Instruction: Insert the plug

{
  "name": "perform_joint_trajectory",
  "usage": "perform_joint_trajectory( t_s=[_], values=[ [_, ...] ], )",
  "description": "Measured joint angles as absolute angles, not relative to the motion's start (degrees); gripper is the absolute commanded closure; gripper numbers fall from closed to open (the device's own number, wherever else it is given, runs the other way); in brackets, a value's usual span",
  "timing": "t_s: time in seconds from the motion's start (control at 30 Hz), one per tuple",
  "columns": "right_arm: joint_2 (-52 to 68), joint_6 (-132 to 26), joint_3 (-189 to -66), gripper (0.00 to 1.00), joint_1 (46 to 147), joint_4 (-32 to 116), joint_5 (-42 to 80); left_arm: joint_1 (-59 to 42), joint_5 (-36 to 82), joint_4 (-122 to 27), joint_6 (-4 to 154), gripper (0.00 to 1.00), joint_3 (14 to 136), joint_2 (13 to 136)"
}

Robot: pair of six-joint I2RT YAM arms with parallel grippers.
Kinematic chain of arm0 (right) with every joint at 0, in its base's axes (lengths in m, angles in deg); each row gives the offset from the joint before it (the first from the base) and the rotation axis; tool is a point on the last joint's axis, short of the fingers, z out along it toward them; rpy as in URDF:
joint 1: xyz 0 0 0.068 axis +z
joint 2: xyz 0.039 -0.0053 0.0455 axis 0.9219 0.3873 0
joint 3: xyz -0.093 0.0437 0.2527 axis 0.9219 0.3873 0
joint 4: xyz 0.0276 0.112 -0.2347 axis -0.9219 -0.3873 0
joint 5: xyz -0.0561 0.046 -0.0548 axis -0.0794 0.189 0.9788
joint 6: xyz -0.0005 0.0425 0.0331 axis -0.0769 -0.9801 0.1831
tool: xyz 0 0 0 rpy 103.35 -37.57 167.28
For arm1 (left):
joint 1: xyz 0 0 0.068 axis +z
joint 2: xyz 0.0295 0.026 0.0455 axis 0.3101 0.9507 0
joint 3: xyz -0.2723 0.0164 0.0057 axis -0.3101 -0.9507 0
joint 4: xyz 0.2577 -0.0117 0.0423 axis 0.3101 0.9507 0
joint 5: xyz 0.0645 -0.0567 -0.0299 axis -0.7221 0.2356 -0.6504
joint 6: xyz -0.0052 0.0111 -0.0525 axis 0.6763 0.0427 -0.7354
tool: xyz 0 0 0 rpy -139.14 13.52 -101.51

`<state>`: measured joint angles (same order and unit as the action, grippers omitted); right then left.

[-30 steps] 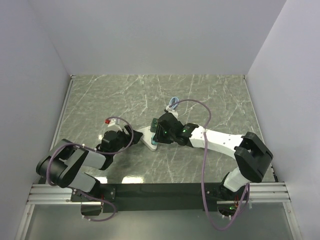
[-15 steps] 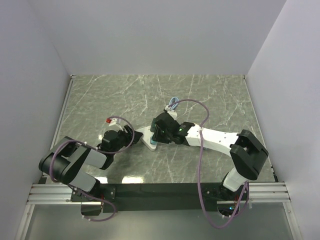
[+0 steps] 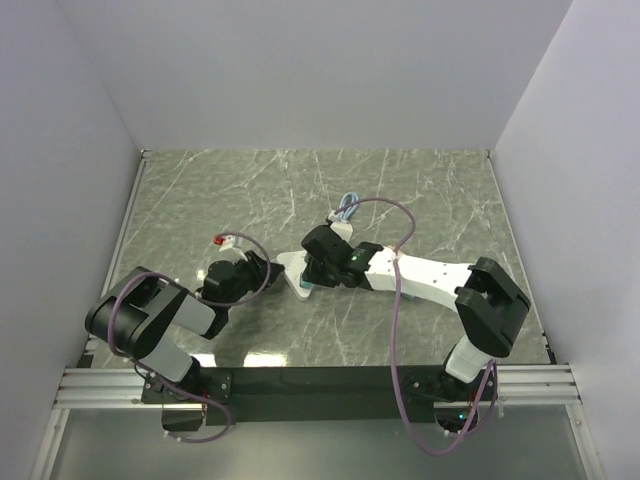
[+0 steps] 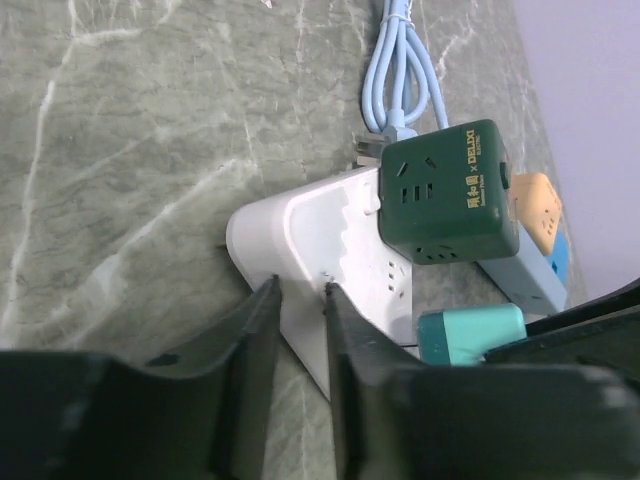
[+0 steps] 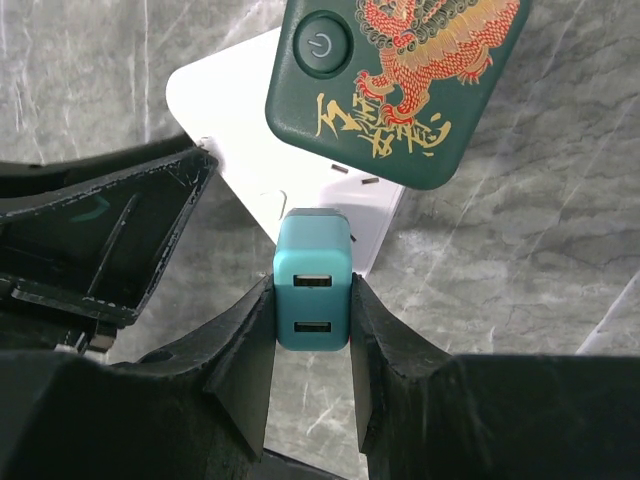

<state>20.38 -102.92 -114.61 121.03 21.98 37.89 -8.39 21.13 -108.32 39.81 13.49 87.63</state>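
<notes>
1. The white plastic power strip (image 3: 288,264) lies flat on the green marble-patterned bench (image 3: 420,190), near the middle and a little to the near side.
2. The left fingers (image 4: 262,312) come to the strip from the left. They are almost together, and still closing, at the thick left side of the strip (image 4: 320,240).
3. The right fingers (image 5: 365,335) come from the right. They are clamped on the two sides of the teal block-shaped plug (image 5: 313,280).
4. In the right wrist view the plug shows two USB ports towards the camera, one above the other. Its other end meets the face of the power strip (image 5: 230,100) close to the strip's edge.
5. I cannot tell whether the pins are already inside the socket holes, because the body of the plug hides them.
6. In the left wrist view the plug (image 4: 470,335) is on the right side of the strip and touches it.
7. A dark green cube socket (image 4: 445,195) sits on the strip just beside the plug. Its top carries a round power button and a red and gold dragon (image 5: 400,80).
8. A light blue cable (image 4: 400,70), folded in a loop, lies on the bench at the far side of the cube.
</notes>
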Motion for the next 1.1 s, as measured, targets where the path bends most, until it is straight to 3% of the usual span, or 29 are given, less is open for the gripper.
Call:
perform_joint_trajectory(
  t_s=[0.17, 0.33, 0.43, 0.47, 0.53, 0.73, 1.1],
  values=[
    [20.5, -104.7, -114.8, 1.0, 121.9, 21.6, 39.9, -9.0, 21.5, -110.6, 40.0, 0.85, 13.4, 88.5],
    [20.4, -106.5, -114.7, 1.0, 122.5, 21.3, 41.6, -9.9, 21.6, -111.9, 39.9, 0.86, 13.3, 89.3],
    [19.8, -107.0, -114.1, 1.0, 122.7, 21.0, 42.5, -10.2, 21.5, -111.5, 40.2, 0.68, 13.2, 88.9],
    [19.4, -107.1, -113.8, 1.0, 122.7, 20.8, 42.8, -10.3, 21.3, -111.0, 40.4, 0.48, 13.1, 88.5],
    [18.7, -107.2, -113.3, 1.0, 122.7, 19.5, 43.7, -10.5, 20.7, -109.8, 40.7, 0.33, 13.0, 87.0],
    [15.8, -107.5, -110.1, 1.0, 122.7, 18.1, 45.6, -10.5, 18.5, -109.1, 41.5, 0.25, 13.1, 83.6],
    [3.0, -106.4, -104.2, 1.0, 122.7, 16.9, 48.2, -10.5, 17.4, -108.4, 41.7, 0.27, 17.6, 90.9]
  ],
)
